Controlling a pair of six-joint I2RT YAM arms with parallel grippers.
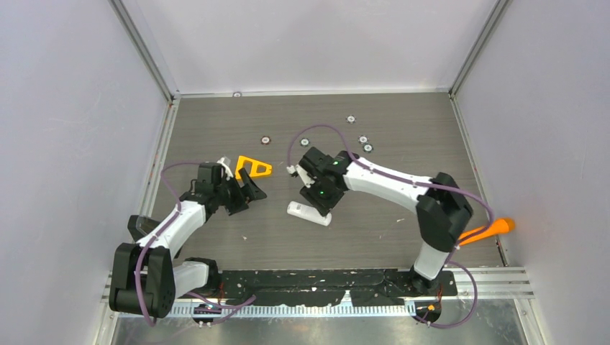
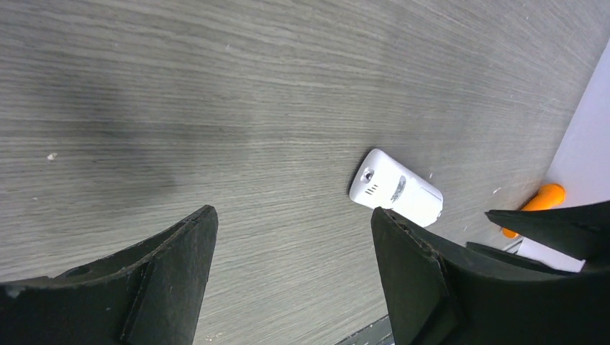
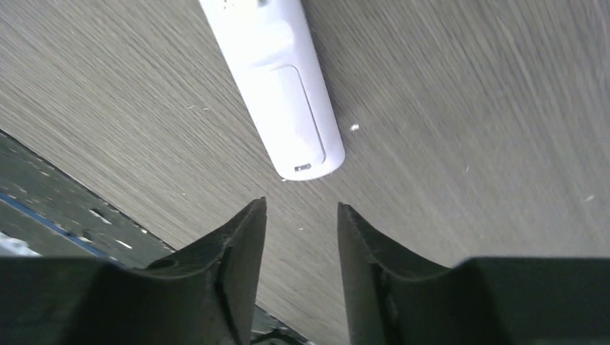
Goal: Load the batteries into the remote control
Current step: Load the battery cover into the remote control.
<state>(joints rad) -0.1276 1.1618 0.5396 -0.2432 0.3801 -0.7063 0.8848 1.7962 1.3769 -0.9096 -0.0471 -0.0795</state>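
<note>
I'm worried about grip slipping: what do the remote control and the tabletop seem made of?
The remote control looks like smooth white moulded plastic: even, faintly glossy skin, crisp seam around a panel. The tabletop looks like matte grey wood-grain laminate, with fine printed-looking streaks; real wood cannot be ruled out.

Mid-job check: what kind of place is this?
Probably a lab test cell: plain white walls on metal framing box in a wood-grain table, with the left arm and right arm bolted at its edge.
</note>
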